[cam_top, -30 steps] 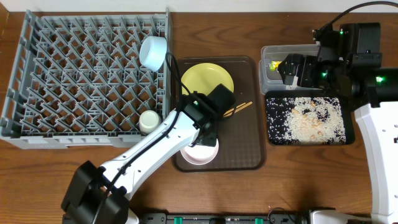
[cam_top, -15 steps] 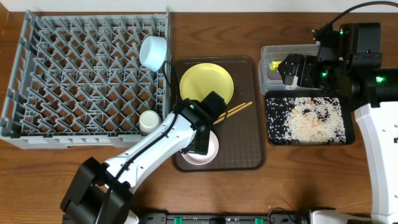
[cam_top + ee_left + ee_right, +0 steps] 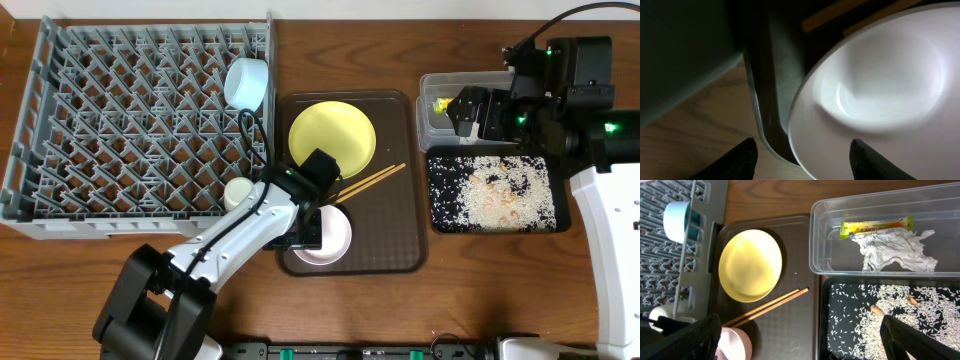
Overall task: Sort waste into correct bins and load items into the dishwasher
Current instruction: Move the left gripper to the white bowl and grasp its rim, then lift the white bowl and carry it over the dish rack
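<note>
Brown bench (image 3: 470,290) carries a brown tray (image 3: 395,235) where the white bowl (image 3: 335,238) sits, and it looks hard, smooth, slippery and breakable, so the left gripper (image 3: 805,160), jaws spread with 1 on each side of the thin rim, should pinch there gently, while the right gripper (image 3: 462,113) hangs with jaws spread wide.

Even, bright overhead light; dim, blurred left-wrist close-up with glare on the white bowl (image 3: 880,95).

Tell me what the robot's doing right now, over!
Left gripper open, straddling rim of white bowl on brown tray. Right gripper open, empty, above clear tub. Chopsticks close beside the bowl.
</note>
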Tool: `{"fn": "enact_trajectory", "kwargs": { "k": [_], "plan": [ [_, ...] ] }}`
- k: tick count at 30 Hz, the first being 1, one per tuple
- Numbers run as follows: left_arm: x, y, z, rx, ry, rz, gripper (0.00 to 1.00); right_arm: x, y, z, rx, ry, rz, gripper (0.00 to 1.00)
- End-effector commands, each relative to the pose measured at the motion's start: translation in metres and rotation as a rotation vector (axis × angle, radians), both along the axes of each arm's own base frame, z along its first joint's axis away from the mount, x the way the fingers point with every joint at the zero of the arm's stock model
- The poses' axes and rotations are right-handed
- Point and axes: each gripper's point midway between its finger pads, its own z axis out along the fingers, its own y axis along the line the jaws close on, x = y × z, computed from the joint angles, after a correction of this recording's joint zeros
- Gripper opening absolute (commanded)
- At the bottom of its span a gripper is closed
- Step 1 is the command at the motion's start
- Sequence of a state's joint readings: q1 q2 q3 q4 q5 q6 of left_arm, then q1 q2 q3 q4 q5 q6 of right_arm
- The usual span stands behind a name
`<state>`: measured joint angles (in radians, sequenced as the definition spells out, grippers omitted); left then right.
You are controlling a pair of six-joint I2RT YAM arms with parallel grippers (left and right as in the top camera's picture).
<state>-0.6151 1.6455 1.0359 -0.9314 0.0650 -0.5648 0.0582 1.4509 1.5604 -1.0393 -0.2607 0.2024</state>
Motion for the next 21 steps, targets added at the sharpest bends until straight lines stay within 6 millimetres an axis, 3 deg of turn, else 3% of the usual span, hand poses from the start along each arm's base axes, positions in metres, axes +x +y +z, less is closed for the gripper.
{"fn": "enact_trajectory", "kwargs": {
  "k": [1, 6, 12, 21],
  "plan": [
    [-0.002, -0.006, 0.000, -0.038, 0.006, -0.007, 0.61, 0.001, -0.005, 0.000, 0.004, 0.005, -0.021, 0.99],
    [-0.002, -0.026, 0.001, -0.150, 0.023, -0.063, 0.60, 0.001, -0.005, 0.000, 0.004, 0.005, -0.021, 0.99],
    [-0.009, -0.020, -0.012, -0.134, 0.035, -0.054, 0.59, 0.001, -0.005, 0.000, 0.004, 0.005, -0.021, 0.99],
    [-0.010, -0.020, -0.014, -0.137, 0.035, -0.049, 0.23, 0.001, -0.005, 0.000, 0.004, 0.005, -0.021, 0.99]
  ]
}}
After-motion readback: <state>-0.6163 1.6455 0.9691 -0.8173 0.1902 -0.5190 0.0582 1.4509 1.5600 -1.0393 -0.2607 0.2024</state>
